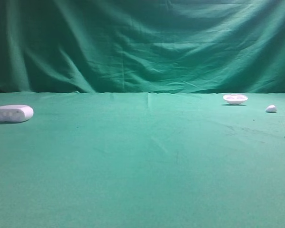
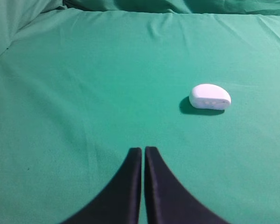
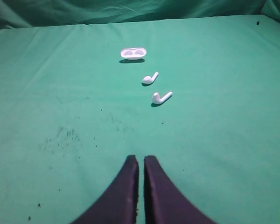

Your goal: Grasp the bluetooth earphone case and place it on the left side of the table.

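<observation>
The white pill-shaped bluetooth earphone case (image 1: 12,113) lies alone at the far left of the green table (image 1: 147,166). The left wrist view shows this bluetooth earphone case (image 2: 210,96) ahead and to the right of my left gripper (image 2: 143,149), well apart from it. That gripper is shut with nothing between its fingers. My right gripper (image 3: 141,158) is also shut and empty, low over the cloth on the right side. Neither gripper appears in the exterior high view.
A shallow white dish (image 1: 235,99) (image 3: 133,54) and a small white piece (image 1: 271,109) sit at the back right. In the right wrist view two loose earbuds (image 3: 150,78) (image 3: 161,98) lie nearer than the dish. A draped green curtain (image 1: 142,42) closes the back.
</observation>
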Robot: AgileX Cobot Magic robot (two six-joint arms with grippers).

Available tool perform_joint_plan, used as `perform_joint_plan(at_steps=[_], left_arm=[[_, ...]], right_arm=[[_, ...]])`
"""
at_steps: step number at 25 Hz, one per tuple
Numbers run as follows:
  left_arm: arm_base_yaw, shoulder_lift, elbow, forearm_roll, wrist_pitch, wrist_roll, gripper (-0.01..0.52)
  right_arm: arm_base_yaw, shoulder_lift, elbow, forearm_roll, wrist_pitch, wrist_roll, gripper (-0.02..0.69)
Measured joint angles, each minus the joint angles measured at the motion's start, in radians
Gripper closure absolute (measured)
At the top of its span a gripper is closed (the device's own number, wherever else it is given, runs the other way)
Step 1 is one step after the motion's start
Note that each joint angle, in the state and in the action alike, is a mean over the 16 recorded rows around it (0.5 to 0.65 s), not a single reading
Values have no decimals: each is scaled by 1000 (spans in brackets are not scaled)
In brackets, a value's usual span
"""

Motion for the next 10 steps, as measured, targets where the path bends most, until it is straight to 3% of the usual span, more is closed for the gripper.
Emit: perform_joint_plan(at_steps=[10], left_arm=[[0,0,0,0,0,0,514]], right_arm=[[0,0,1,1,-5,0,665]])
